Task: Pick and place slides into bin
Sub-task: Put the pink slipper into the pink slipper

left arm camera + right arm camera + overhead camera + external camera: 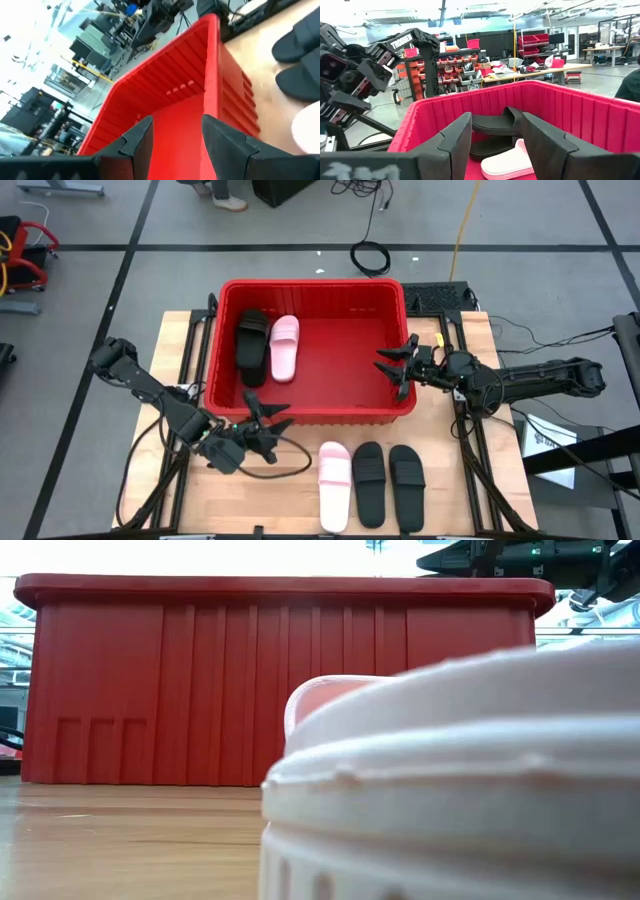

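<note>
The left jaws (pixel 268 420) stand apart with nothing between them, hanging just outside the near wall of the bin, close to its near left corner. In the left wrist view the 2 dark fingers (pixel 137 142) frame the red rim and the inside of the bin. The left arm runs back from there across the left side of the desk.

The right jaws (pixel 398 365) also stand apart and empty, reaching over the right rim of the bin so the tips hang above its red floor near the right wall. In the right wrist view its fingers (pixel 455 142) point across the inside of the bin toward the sandals lying there. The right arm stretches in from the right edge of the desk.

The bin (pixel 312 289) sits at the middle of the desk (pixel 300 500), toward the far side. In its left part lie 3 slides: 2 overlapping black slides (pixel 252 347) on the left and a pink slide (pixel 285 347) on their right.

On the desk in front of the bin, 3 more slides lie in a row, toes toward the bin: a pale pink slide (pixel 334 480) at the left, a third black slide (pixel 369 480) in the middle and a fourth black slide (pixel 406 476) at the right, each just beside its neighbour. In the low view the pale pink one fills the foreground, with the bin wall behind it.
</note>
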Available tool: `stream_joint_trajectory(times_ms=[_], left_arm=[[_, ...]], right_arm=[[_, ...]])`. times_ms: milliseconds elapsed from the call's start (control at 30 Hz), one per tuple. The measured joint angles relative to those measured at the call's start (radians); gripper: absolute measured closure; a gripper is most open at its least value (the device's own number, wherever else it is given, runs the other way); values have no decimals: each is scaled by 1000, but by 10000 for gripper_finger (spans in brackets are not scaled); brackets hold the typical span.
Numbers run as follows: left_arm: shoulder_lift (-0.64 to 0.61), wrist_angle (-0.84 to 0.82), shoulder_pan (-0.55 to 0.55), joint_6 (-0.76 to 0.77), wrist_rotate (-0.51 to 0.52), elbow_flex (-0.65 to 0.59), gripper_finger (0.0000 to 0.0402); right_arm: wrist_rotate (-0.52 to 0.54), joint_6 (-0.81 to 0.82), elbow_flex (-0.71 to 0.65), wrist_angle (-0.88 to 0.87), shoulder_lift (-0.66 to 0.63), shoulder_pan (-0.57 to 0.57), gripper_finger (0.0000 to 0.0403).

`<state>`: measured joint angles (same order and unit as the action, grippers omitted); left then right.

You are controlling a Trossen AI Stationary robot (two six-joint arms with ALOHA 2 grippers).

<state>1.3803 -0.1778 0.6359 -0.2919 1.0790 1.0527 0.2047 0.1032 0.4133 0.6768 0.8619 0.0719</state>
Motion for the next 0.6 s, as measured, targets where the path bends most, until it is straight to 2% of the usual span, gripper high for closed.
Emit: stream_joint_trajectory(times_ms=[167, 367, 600], left_arm=[[57, 111, 29, -47, -2, 3, 227], [167, 92, 72, -21, -2, 99, 227], [342, -88, 113, 63, 0, 304, 227]], right_arm=[[0, 9, 0, 0, 0, -10, 238], [0, 32, 0, -7, 0, -10, 238], [-6, 112, 0, -70, 1, -10, 238]])
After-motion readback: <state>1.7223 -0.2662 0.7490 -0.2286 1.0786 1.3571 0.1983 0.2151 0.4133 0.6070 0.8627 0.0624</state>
